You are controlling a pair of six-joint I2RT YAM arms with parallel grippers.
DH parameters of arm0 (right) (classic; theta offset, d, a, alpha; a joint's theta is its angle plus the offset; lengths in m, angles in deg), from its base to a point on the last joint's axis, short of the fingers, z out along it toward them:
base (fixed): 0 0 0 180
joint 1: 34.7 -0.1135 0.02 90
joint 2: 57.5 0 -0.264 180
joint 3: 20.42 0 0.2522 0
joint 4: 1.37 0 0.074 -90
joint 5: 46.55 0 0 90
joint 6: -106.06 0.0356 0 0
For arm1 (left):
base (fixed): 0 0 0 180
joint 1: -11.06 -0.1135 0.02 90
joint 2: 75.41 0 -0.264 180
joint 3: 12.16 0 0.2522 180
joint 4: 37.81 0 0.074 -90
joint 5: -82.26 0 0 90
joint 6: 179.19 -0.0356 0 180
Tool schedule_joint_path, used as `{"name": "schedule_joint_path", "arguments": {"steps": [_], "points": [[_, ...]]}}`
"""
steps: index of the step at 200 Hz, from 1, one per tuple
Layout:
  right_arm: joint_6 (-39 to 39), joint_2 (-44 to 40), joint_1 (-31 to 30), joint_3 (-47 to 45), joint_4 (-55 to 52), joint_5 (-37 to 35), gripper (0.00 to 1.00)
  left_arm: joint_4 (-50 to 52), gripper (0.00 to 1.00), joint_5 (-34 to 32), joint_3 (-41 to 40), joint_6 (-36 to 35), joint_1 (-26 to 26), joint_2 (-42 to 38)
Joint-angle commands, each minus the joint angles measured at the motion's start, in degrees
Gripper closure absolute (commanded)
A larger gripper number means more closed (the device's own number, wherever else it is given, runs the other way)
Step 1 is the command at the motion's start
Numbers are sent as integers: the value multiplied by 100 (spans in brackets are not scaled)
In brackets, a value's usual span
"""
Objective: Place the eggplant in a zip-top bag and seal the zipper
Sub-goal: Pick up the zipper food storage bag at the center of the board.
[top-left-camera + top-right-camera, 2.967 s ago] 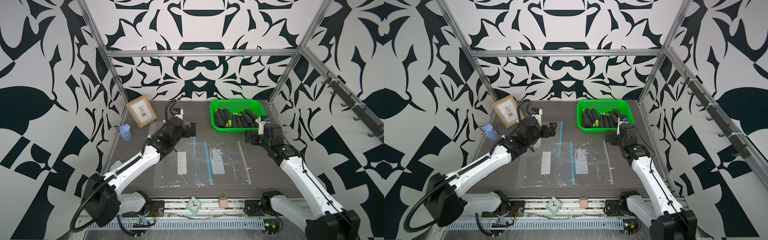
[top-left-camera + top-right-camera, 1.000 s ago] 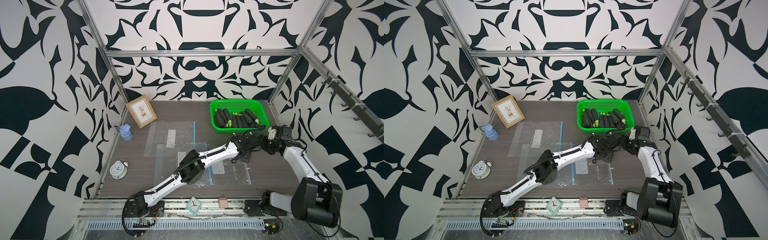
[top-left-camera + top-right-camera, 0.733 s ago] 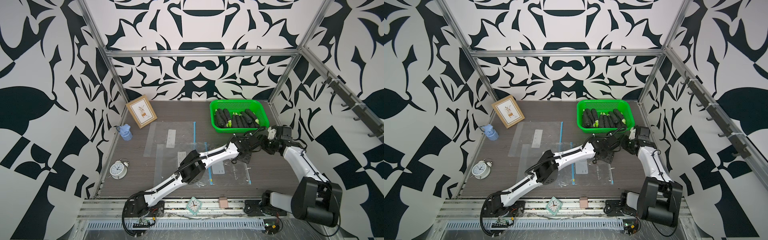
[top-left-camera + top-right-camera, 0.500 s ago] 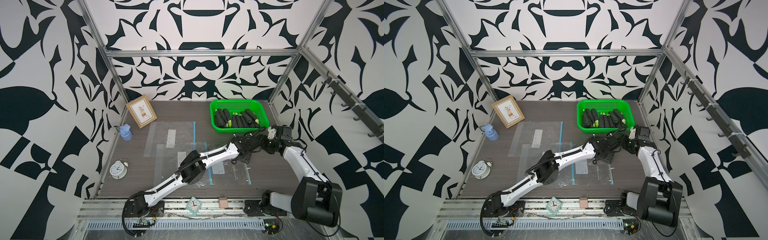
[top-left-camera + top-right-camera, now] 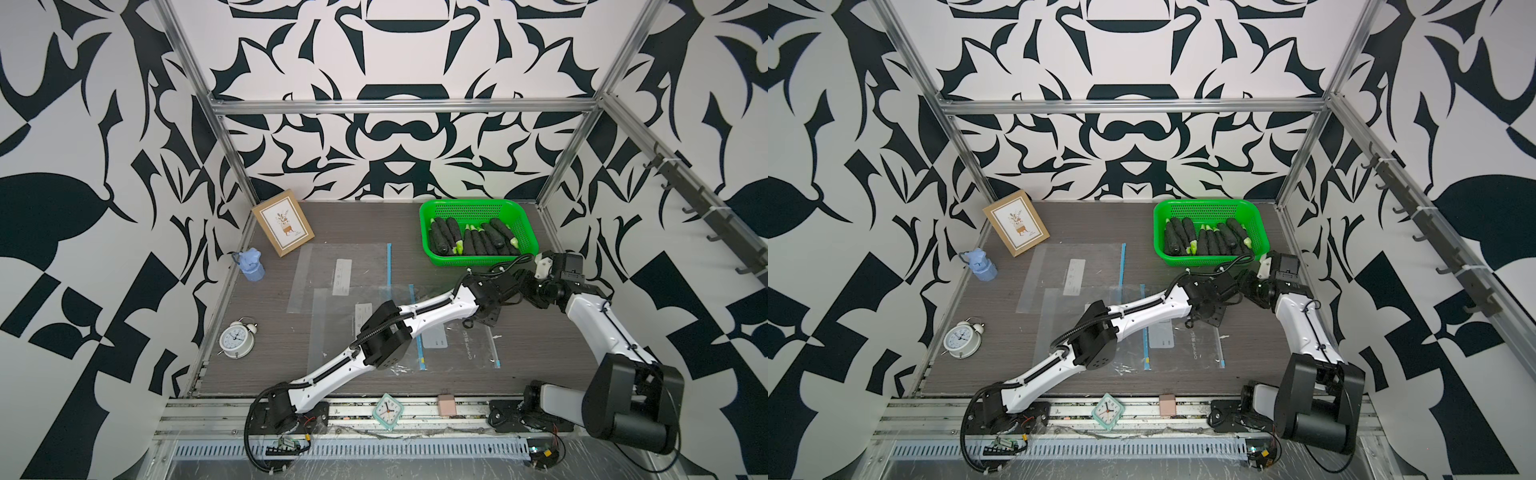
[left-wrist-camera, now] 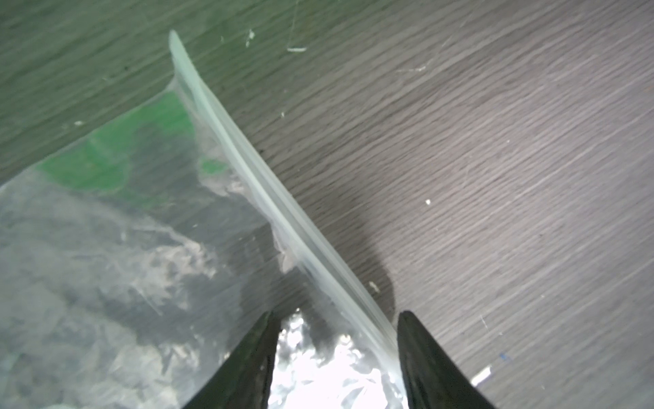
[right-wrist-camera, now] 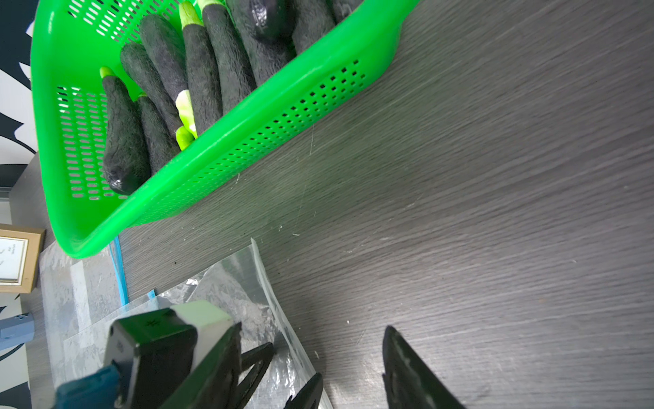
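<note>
Both top views show three zip-top bags (image 5: 465,351) on the table (image 5: 540,345), two clocks (image 5: 237,338), and one green basket (image 5: 469,260) holding the eggplants (image 5: 473,241), too crowded to count exactly. Seen from the left wrist, the left gripper (image 6: 336,315) has its jaws apart astride one bag's zipper edge (image 6: 247,170). The right gripper (image 7: 313,325) is likewise spread, gripping nothing.

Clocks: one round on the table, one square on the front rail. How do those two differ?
The round alarm clock is white with twin bells on top; the square clock is mint green, without bells. The round alarm clock rests on the dark table near its left edge; the square clock sits on the metal rail in front. Both have white dials with hands.
</note>
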Motion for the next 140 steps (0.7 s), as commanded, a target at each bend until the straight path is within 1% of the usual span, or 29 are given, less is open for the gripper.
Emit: {"name": "schedule_joint_path", "arguments": {"steps": [1,15,41,75,129,140], "points": [[36,17,24,31,119,102,36,185,44,-65,-138,77,26,17],[34,10,20,31,111,107,36,178,48,-88,-232,86,24,-78],[43,-34,24,14,85,125,37,127,53,-106,-523,129,30,-331],[63,-43,17,5,31,133,38,6,56,-161,-1106,176,21,-774],[80,-78,22,-74,9,151,40,-111,55,-61,-1711,210,-18,-1321],[79,-90,23,-82,-7,157,40,-128,51,-27,-1738,212,-29,-1376]]}}
